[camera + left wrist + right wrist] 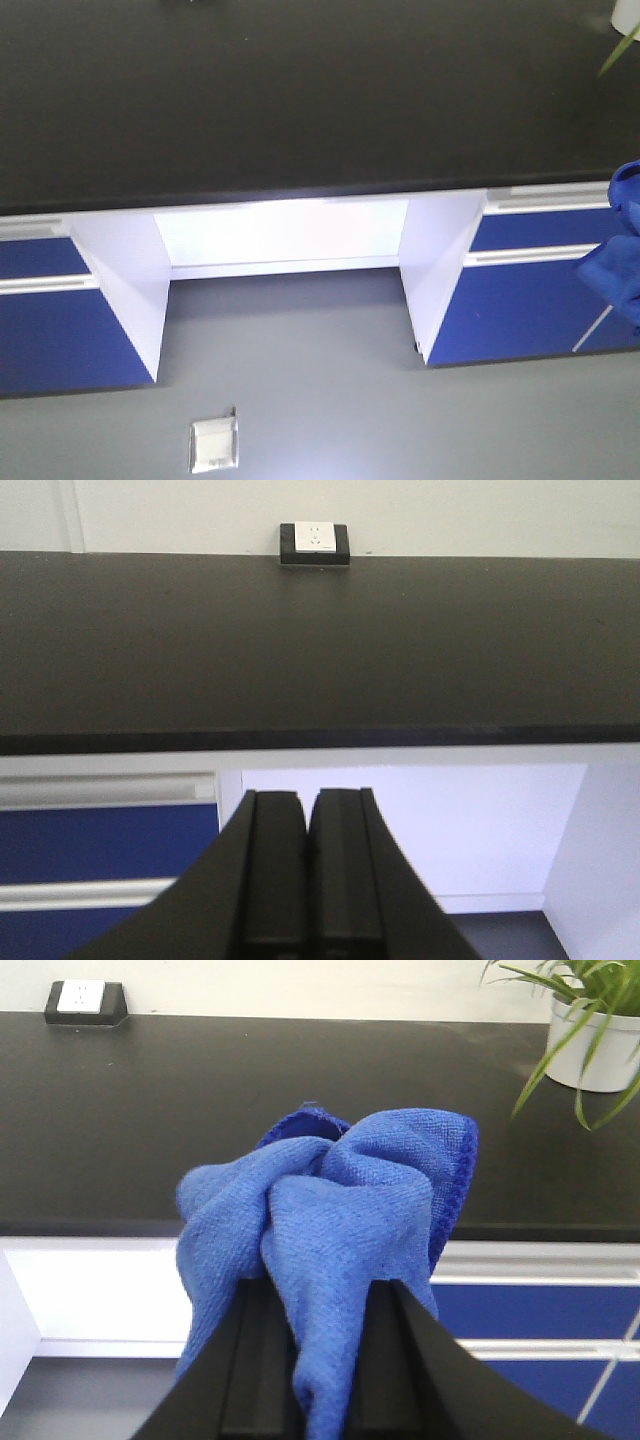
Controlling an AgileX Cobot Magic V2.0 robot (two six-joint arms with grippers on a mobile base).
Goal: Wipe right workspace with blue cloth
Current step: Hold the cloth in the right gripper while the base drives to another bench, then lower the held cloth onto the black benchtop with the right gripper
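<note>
My right gripper [318,1305] is shut on the blue cloth [340,1210], which bunches up between and above the jaws. It hangs in the air in front of the black worktop's [250,1110] front edge, off the surface. In the front view the cloth [615,255] shows at the right edge, before the blue drawers. My left gripper [306,815] is shut and empty, held in front of the worktop's [320,640] edge, above the kneehole.
A potted plant [590,1030] stands at the worktop's far right. A black socket box [85,1002] sits at the back wall, also in the left wrist view [314,544]. Blue drawers [50,330] flank a white kneehole [285,235]. A small white square [214,445] lies on the floor.
</note>
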